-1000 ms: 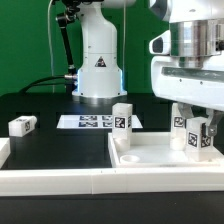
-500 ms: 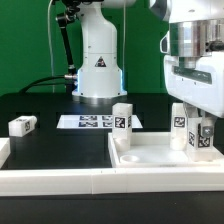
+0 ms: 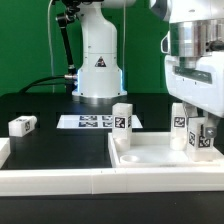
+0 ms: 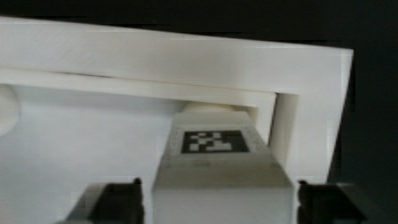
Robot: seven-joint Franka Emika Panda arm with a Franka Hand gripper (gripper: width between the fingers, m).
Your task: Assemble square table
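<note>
The tabletop (image 3: 155, 152) lay upside down directly beneath the gripper (image 3: 200, 140), its raised rim making a shallow white tray of smooth plastic. Three block legs stood upright in it. The leg (image 4: 217, 150) stood in the tray's corner between the dark fingers (image 4: 121, 200), which flanked it closely on both sides. Whether they actually pressed on it could not be told from either view. Its side face carried a square black-and-white tag (a pattern only, with no letters).

The second leg (image 3: 178, 118) stood just beside the gripper, on the exterior view's left of it, at the tray's rear rim. The third leg (image 3: 122, 118) stood farther off on that same side, at the tray's other rear corner, with a tag facing the camera. The fourth leg (image 3: 22, 125) lay on its side outside the tray, well apart from the gripper on the matte black table (image 3: 50, 145).

The marker board (image 3: 92, 122) lay flat behind the third leg. The border wall (image 3: 60, 181) ran along the front. The arm's base (image 3: 97, 60) bore a triangular label, too small to read.
</note>
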